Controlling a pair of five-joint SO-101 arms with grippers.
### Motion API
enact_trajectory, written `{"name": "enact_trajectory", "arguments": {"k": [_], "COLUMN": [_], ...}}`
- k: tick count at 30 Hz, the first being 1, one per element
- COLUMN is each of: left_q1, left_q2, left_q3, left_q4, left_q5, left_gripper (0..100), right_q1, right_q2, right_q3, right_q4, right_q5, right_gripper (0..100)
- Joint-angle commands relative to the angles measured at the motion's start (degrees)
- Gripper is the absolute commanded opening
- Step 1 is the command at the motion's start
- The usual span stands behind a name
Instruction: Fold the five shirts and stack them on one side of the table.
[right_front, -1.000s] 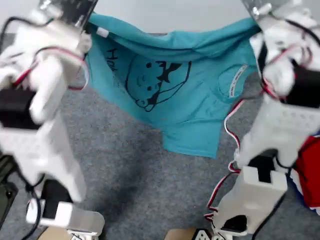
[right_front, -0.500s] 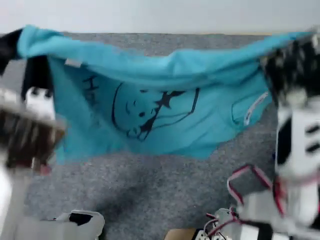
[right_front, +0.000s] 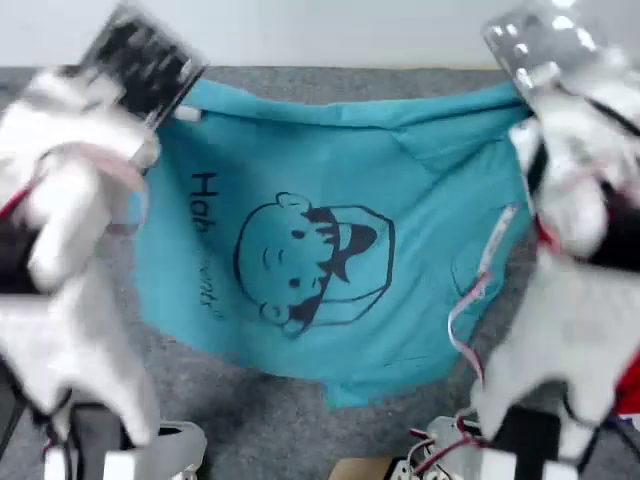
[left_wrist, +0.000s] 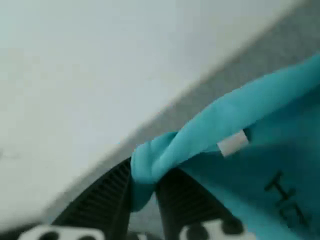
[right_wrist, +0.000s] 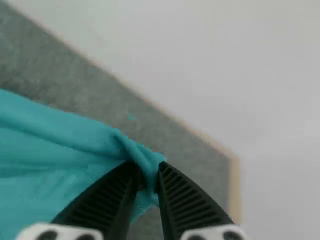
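Left pincer (left_wrist: 145, 186) and right pincer (right_wrist: 146, 181) each clamp one corner of the teal shirt (right_front: 320, 260), which hangs spread between them above the desk (right_front: 250, 430); folding and stacking judged already begun.

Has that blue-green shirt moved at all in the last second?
Yes. The teal shirt has come toward the arms' bases: its top edge overlapped the far edge of the table before and now lies short of it.
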Motion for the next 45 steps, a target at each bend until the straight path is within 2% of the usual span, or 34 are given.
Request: {"name": "enact_trajectory", "arguments": {"k": [1,6,14,19,25,37,45], "left_q1": [-1.93,-3.60,-3.43,-3.69,-3.60,-3.60,-5.45], "left_q2": [7.38,20.66,32.18,34.37,34.64,34.46,34.46], "left_q3": [9.71,18.24,16.92,13.05,8.04,6.46,4.62], "left_q4": [-6.15,-22.24,-41.85,-51.60,-53.27,-50.64,-50.64], "left_q5": [-0.70,-0.44,-0.26,5.36,6.51,6.51,6.24], "left_gripper": [0,0,0,0,0,0,0], "right_q1": [-0.66,-0.66,-2.51,-3.82,-4.79,-7.69,-11.47], "right_q2": [5.93,16.66,25.54,27.74,28.09,28.26,28.26], "right_q3": [7.56,10.02,10.02,10.02,6.42,4.04,3.43], "right_q4": [-10.15,-21.67,-37.67,-46.90,-52.18,-49.01,-52.35], "right_q5": [0.09,0.09,-2.55,-2.55,-2.55,-2.37,-2.37], "right_gripper": [1.1,1.1,1.0,1.0,1.0,1.0,1.0]}}
